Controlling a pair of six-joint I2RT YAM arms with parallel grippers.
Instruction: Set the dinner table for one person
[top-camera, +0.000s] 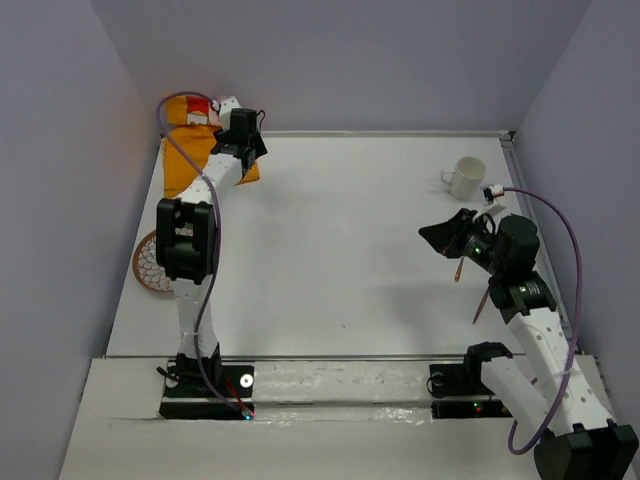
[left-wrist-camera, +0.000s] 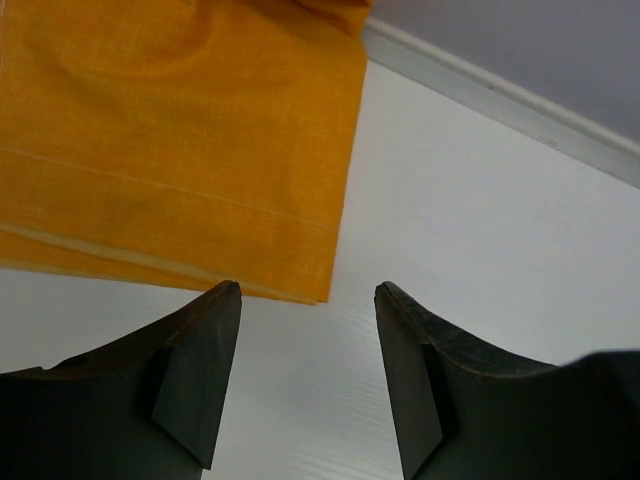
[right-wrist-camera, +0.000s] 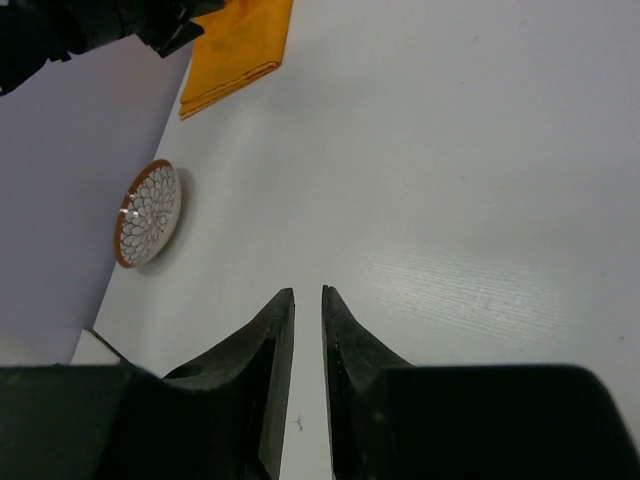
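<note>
The big white dinner table (top-camera: 340, 250) lies under everything. Nearest, far right of the orange placemat (left-wrist-camera: 200, 150), the right gripper (right-wrist-camera: 306, 291) is almost pressed together, and I see nothing in it. 1 plate (right-wrist-camera: 148, 215) sits just nearer than the placemat, 1 mug (top-camera: 465, 178) well right. The left gripper (left-wrist-camera: 308, 287) is spread at the placemat's corner. I think nothing is set yet.

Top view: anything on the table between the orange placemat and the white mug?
No. The top view shows only bare dinner table between the orange placemat and the white mug; nothing stands in that stretch.
</note>
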